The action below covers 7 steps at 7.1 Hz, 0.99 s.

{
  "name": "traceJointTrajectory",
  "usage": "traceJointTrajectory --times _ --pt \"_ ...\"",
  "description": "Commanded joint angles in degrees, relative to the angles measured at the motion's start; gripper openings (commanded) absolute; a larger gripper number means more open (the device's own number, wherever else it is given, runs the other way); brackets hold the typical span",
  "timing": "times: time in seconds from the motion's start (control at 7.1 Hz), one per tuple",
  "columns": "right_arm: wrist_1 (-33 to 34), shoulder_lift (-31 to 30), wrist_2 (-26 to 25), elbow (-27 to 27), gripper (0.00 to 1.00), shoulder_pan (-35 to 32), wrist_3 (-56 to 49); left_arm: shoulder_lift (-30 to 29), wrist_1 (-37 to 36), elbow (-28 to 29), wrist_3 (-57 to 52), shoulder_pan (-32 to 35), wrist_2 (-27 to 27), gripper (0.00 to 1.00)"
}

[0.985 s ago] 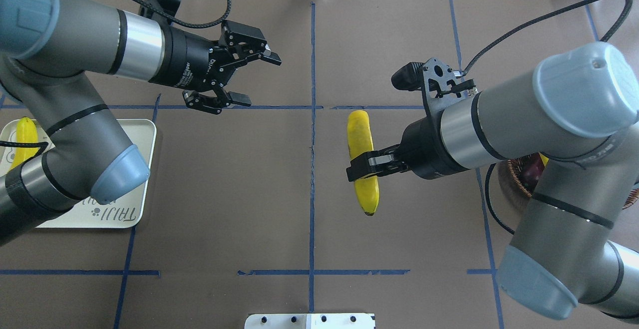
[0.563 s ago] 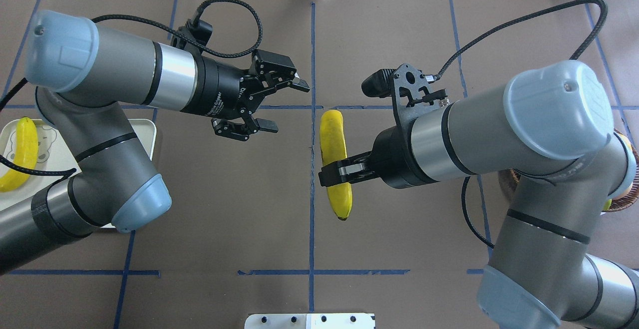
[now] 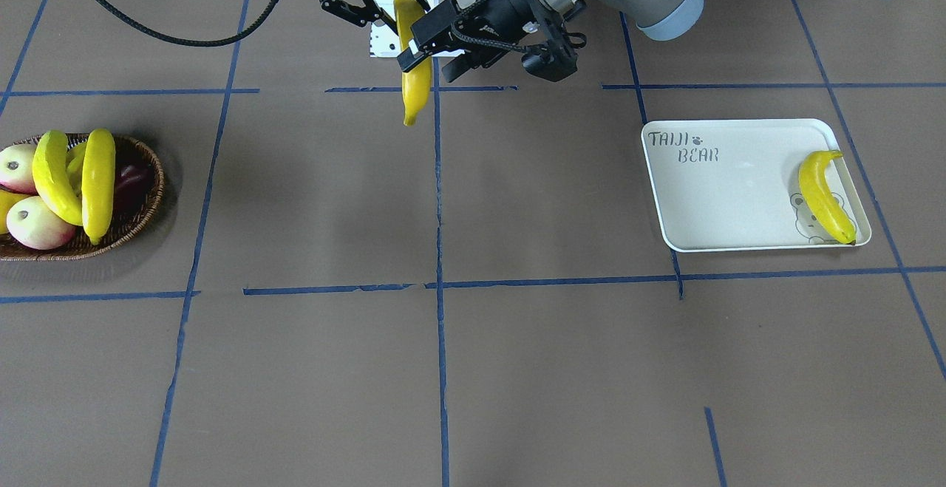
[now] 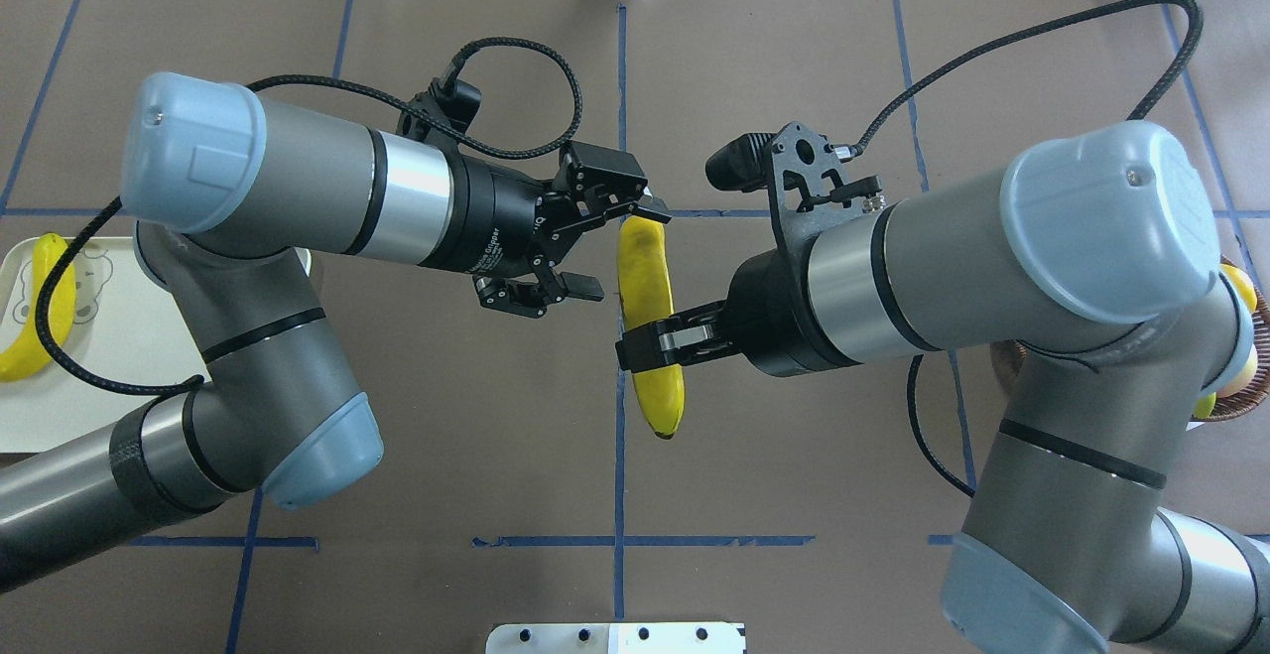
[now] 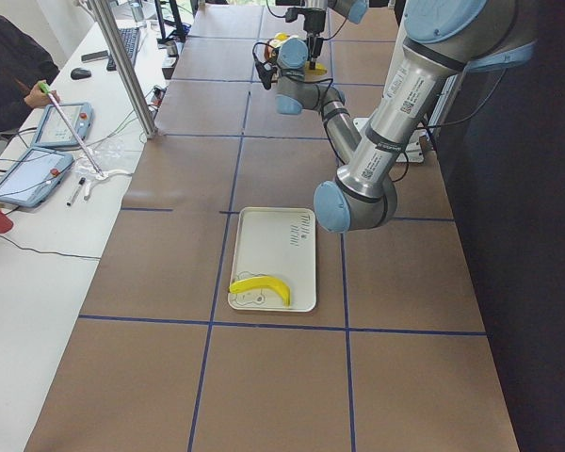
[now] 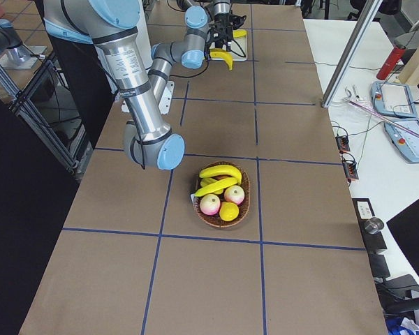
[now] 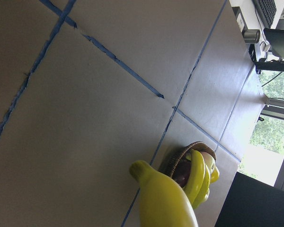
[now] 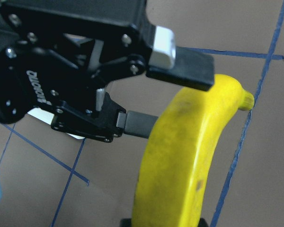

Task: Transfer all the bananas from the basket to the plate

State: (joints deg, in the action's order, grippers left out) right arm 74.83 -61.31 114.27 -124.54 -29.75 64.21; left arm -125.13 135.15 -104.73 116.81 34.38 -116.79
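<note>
Much is masked. In the overhead view the right arm covers nearly all of the basket, and the left arm and the frame edge cut off the plate. The front view crops the basket's outer side. The right gripper shows one finger across the held banana, the other hidden beneath. It is clamped on the half of the fruit nearer the robot. The left gripper stands spread, one finger over the banana's far end and one beside it; whether either pad touches, I cannot tell. The left wrist view catches only the banana's tip and none of its own fingers. In both side views the grippers are too small to read.

Counted, there are four bananas:
- The held banana hangs over the tabletop, lengthwise along its middle tape line.
- One plate banana lies along the plate's short edge, on the bear drawing. The plate sits toward the tabletop's end on the robot's left.
- Two basket bananas lie side by side across the basket, near the tabletop's opposite end.

With them in the basket are two pink-white fruits, two yellow fruits and one dark red thing half hidden beside the bananas
</note>
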Motion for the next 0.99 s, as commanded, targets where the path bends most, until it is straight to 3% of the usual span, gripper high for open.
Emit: traceJointTrajectory --times 0.0,0.14,0.28,0.42,0.56,0.7,0.84 --pt "-0.03 0.05 -0.01 -0.01 0.01 0.04 -0.05 -0.30 0.03 0.14 -0.09 -0.89 0.07 1.00" --pt "-0.03 0.05 -0.01 -0.01 0.01 0.04 -0.05 -0.29 -0.15 0.05 -0.09 -0.89 0.07 0.67" --pt "-0.03 0.05 0.08 -0.01 0.01 0.04 -0.05 -0.03 0.02 -0.30 -0.26 -0.89 -0.02 0.06" --pt "-0.03 0.05 0.08 -0.01 0.01 -0.04 -0.14 0.06 0.03 -0.56 -0.18 -0.89 -0.02 0.00" --pt "-0.12 0.05 0.25 -0.09 0.27 -0.04 -0.05 0.14 -0.15 -0.65 0.00 -0.72 -0.02 0.00" --pt "-0.12 0.05 0.17 -0.09 0.99 -0.04 -0.05 0.14 -0.15 -0.65 0.00 -0.63 -0.02 0.00" --pt "-0.12 0.05 0.17 -0.27 1.00 -0.04 -0.05 0.14 -0.15 -0.65 0.09 -0.63 -0.02 0.00"
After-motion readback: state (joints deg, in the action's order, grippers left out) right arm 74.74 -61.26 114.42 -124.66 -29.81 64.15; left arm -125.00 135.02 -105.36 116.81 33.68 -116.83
